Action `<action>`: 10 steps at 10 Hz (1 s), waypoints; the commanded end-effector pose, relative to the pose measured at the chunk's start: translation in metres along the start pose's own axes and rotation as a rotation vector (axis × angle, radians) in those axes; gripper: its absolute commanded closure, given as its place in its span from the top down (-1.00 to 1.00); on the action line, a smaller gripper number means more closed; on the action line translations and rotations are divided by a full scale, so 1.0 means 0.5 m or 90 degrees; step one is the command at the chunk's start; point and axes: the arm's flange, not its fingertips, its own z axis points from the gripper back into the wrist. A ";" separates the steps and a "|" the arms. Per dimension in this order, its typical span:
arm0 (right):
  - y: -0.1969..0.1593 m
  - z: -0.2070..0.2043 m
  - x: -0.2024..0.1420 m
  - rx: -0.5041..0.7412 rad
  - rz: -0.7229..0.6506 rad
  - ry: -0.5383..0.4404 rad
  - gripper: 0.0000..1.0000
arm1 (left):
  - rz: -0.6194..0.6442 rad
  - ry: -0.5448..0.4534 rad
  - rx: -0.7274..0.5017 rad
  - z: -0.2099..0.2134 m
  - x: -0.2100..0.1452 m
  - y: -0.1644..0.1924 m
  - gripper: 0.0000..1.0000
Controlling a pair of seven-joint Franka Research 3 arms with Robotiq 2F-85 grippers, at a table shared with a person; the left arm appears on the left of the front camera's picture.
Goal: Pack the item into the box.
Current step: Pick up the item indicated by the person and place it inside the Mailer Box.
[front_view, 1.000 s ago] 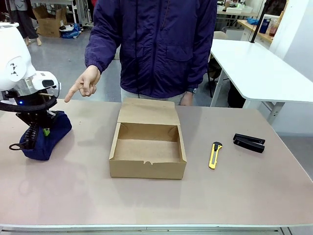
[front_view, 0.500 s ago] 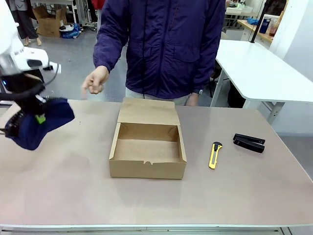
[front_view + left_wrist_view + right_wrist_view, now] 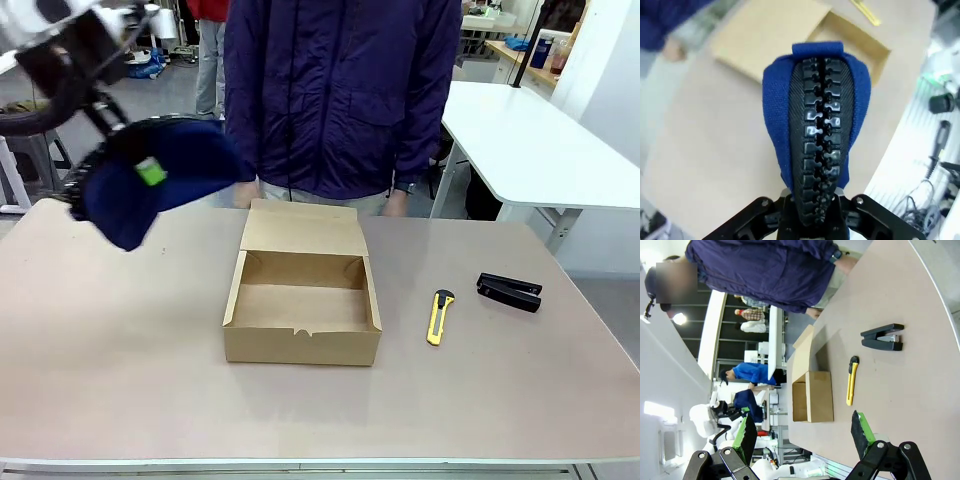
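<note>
left gripper (image 3: 143, 178) clamped on the item (image 3: 190, 160), the navy pouch, pinched at its zipper edge. pouch is up in the air over the far left part of the bench (image 3: 120, 390), off the surface, left of the box (image 3: 300, 345)

box sits mid-bench, lid flap lying open toward the person's edge, nothing in it. right gripper (image 3: 802, 422) idle, jaws wide apart, nothing between them

judgement: this is the carry, pouch not yet above the box. to do it well:
- cross high enough that the sagging end passes over the box's left wall
- turn the wrist so the pouch's long side runs along the box's long side, since it looks nearly as wide as the inside
- lower until the fabric rests on the box floor before letting go, or the soft cloth may drape over a wall or the flap

views:
- left wrist camera looks straight down the zipper (image 3: 820, 150), teeth shut, box beyond its tip
- front camera gives the height off the bench, which that view cannot
- right wrist camera takes in the yellow knife (image 3: 851, 380) and stapler (image 3: 882, 336) toward the bench's right edge, apart from the box
</note>
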 end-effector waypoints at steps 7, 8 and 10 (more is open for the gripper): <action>0.004 -0.001 0.007 0.012 0.016 -0.009 1.00 | -0.344 0.066 0.000 -0.296 0.228 -0.147 -1.00; 0.004 -0.001 0.007 0.012 0.016 -0.009 1.00 | -0.348 0.071 0.011 -0.331 0.235 -0.142 -1.00; 0.004 -0.001 0.007 0.012 0.016 -0.009 1.00 | -0.356 0.086 0.008 -0.393 0.251 -0.128 -1.00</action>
